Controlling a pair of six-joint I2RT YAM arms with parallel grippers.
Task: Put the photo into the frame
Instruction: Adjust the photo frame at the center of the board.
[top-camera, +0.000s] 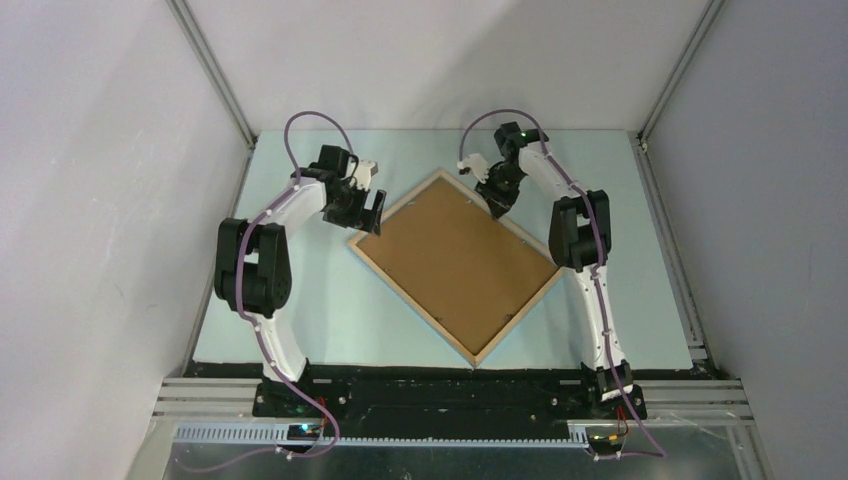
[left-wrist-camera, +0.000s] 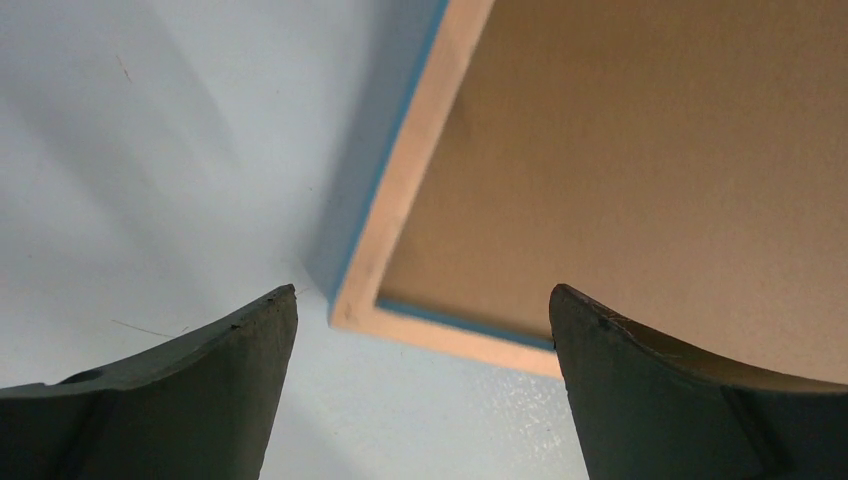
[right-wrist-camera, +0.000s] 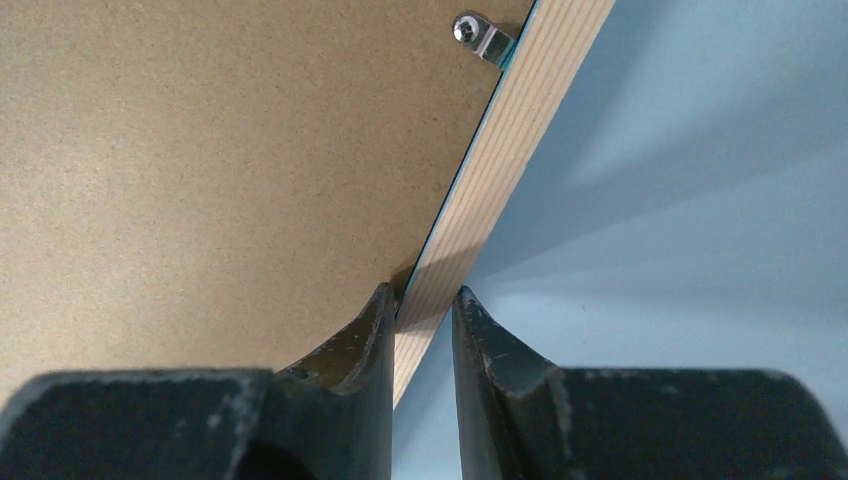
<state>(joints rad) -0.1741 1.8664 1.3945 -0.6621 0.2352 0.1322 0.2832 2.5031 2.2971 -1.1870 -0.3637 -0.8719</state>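
Brown backing board (top-camera: 455, 262) lies flat at ctr of pale blue tabletop (top-camera: 300, 310), turned diamond-wise.
Small silver metal tab (right-wrist-camera: 478, 38), screwed at one end, sits at the board's edge; white walls (top-camera: 90, 200) w/ aluminium posts (top-camera: 212, 70) enclose the table.

On the back of the frame (right-wrist-camera: 490, 190) you have light, bare-looking wood: fine straight grain, matt, with a thin bright blue painted edge running along it. The backing board (right-wrist-camera: 200, 160) set inside it looks like brown fibreboard, matt and finely speckled, with no gloss anywhere. The small clip (right-wrist-camera: 478, 38) at its border is bright, shiny metal with a screw head. Beneath, your table (left-wrist-camera: 150, 150) is pale blue and smooth, with a soft sheen. The left jaws are dark, matt and plastic-looking. The right jaws look like the same material, scuffed with pale scratches and specks.
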